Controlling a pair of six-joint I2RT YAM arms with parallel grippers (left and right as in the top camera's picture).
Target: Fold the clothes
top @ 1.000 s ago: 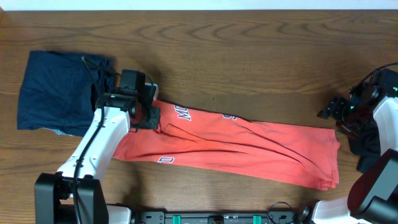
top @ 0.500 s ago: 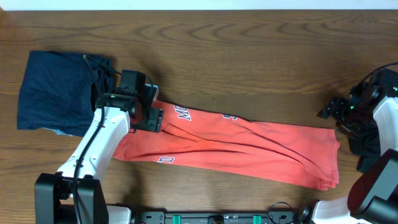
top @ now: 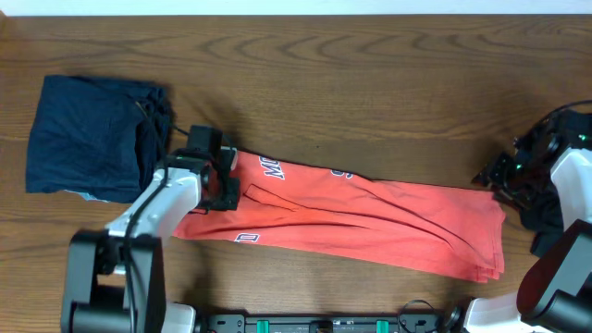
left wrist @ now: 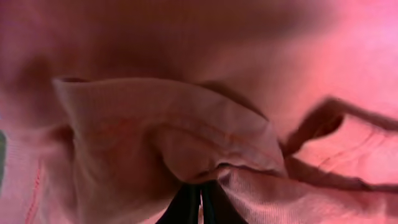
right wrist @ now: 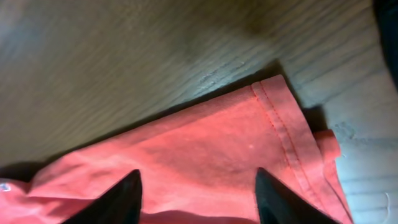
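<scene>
The coral-red T-shirt lies folded into a long strip across the table, with white lettering showing near its left end. My left gripper sits at that left end. In the left wrist view it is shut on a bunched fold of the T-shirt. My right gripper hovers at the strip's upper right corner. In the right wrist view it is open, its fingertips spread over the hemmed corner of the T-shirt. The navy garment lies folded at the far left. A black garment lies under the right arm.
The wooden table stretches bare behind the shirt. The navy garment lies just left of my left arm. The table's front edge and the arm bases run along the bottom.
My left arm has swung a little down, still at the shirt's left end. The right gripper has dropped slightly toward the shirt's right corner, and its fingers have narrowed somewhat.
</scene>
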